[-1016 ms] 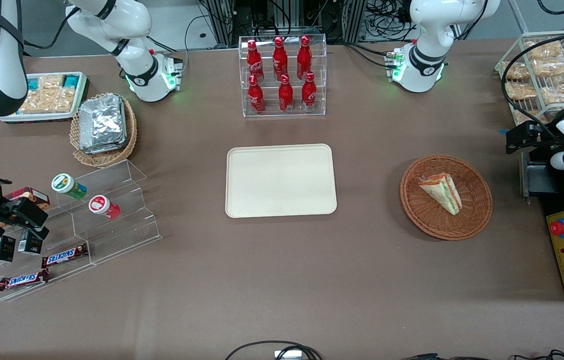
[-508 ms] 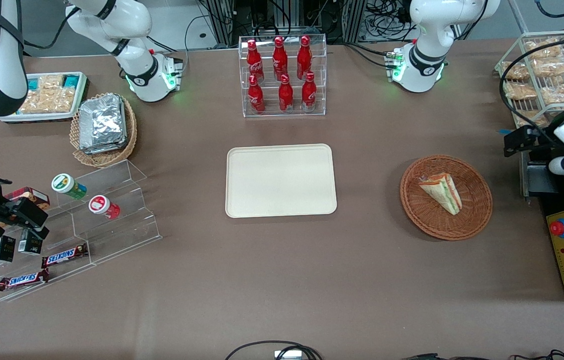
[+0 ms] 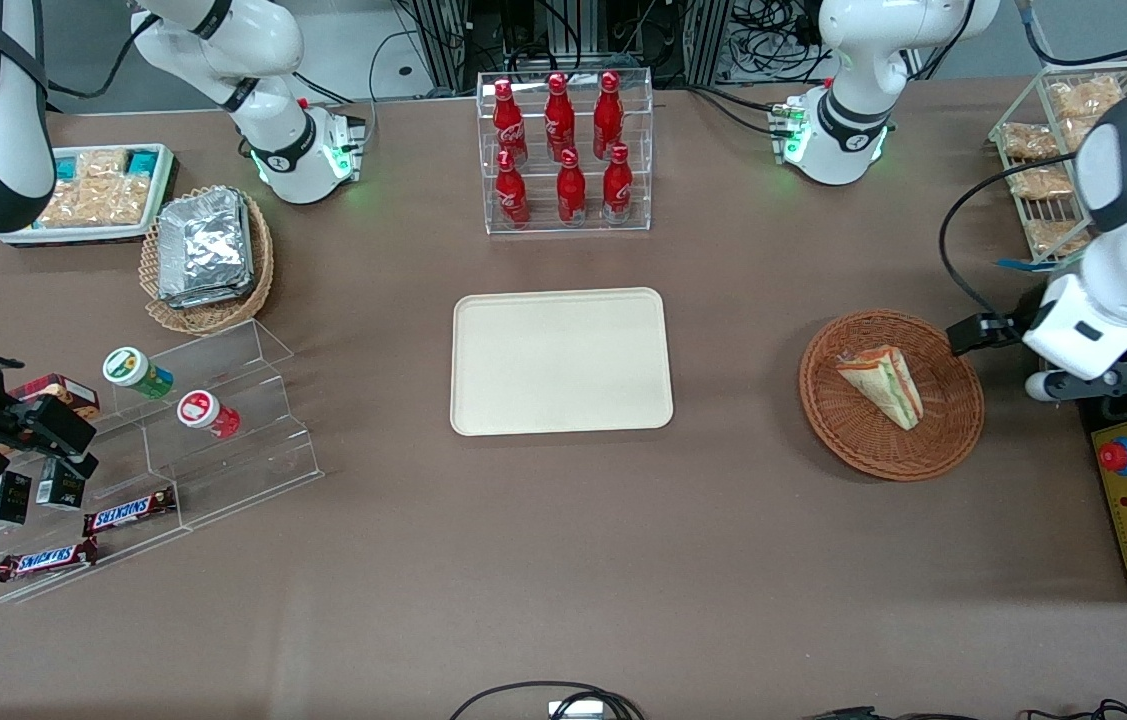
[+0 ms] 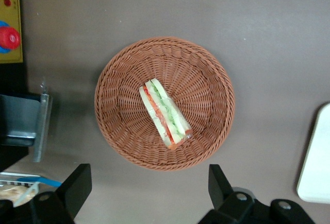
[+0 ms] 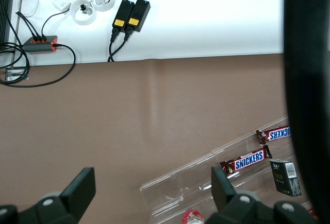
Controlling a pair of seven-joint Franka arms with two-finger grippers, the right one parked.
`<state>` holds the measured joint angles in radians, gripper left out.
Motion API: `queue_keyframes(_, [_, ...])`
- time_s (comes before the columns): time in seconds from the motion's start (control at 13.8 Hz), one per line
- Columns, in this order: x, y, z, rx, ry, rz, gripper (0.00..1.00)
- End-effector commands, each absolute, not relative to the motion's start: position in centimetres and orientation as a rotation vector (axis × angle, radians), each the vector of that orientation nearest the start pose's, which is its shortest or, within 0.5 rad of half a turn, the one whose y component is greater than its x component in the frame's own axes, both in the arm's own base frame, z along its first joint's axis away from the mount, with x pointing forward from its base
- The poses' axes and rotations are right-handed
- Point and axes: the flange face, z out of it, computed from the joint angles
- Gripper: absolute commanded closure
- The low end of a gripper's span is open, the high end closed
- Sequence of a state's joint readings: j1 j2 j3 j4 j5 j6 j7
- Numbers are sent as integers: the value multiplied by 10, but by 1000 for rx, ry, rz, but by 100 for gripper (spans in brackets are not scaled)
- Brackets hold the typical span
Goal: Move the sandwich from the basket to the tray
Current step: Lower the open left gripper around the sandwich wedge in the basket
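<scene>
The sandwich (image 3: pixel 885 384) (image 4: pixel 165 113), a wrapped white wedge with green and red-orange filling, lies in the round reddish-brown wicker basket (image 3: pixel 953 440) (image 4: pixel 116 74). The cream-beige tray (image 3: pixel 561 360) (image 4: pixel 317 157) lies bare in the middle of the table, beside the basket toward the parked arm's end. My left gripper (image 3: pixel 1063 345) (image 4: pixel 147 193) hangs above the table just outside the basket's rim, toward the working arm's end. It is open, its two black fingers (image 4: pixel 77 183) spread wide over bare tablecloth with nothing between them.
A yellow control panel with a red button (image 3: pixel 1120 456) sits close under the left arm. A wire rack of snack packets (image 3: pixel 1053 150) stands farther from the front camera. The acrylic rack of red bottles (image 3: pixel 565 150) stands farther from the camera than the tray.
The left arm has swung in from the table's edge toward the basket, bringing its gripper down next to the rim. The sandwich, basket and tray have not moved.
</scene>
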<state>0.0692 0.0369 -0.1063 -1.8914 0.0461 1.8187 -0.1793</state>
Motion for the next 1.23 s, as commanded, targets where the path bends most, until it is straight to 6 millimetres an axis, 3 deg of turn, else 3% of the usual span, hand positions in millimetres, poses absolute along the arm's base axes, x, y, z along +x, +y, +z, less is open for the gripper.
queue_keyframes(0.0, [521, -19, 445, -3061, -363, 79, 0])
queue_keyframes(0.15, [505, -22, 414, -3048, -493, 36, 0])
queue_keyframes(0.58, [486, -27, 350, -3003, -764, -4, 0])
queue_keyframes(1.16, [476, -29, 283, -3017, -861, -92, 0])
